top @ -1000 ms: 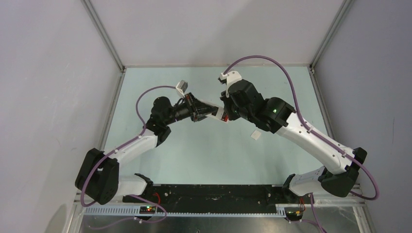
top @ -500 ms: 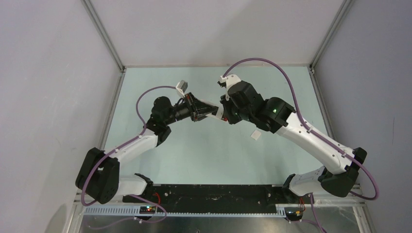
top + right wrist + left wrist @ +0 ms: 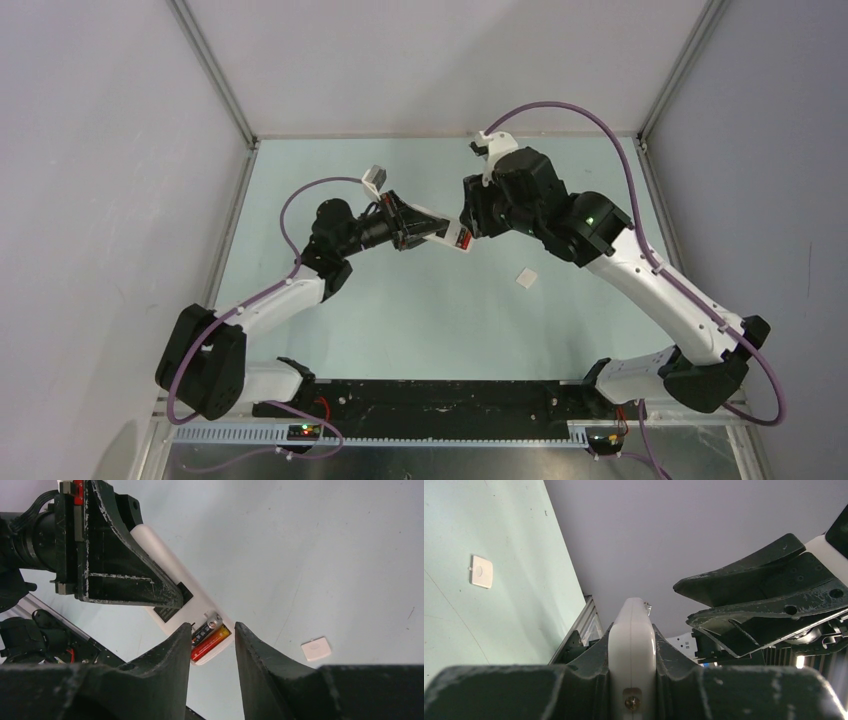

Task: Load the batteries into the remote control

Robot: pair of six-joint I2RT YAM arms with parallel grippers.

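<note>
Clamping flat white remote control (image 3: 197, 600), left gripper (image 3: 428, 230) shows black and orange cylindrical batteries (image 3: 209, 632) seated; right gripper (image 3: 212, 630), narrowly parted and empty, probably returns to the batteries next.

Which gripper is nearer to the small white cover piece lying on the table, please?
Right. The right gripper hangs open just up-left of the cover piece in the top view; the left gripper, shut on the remote control, sits farther left beyond it.
</note>
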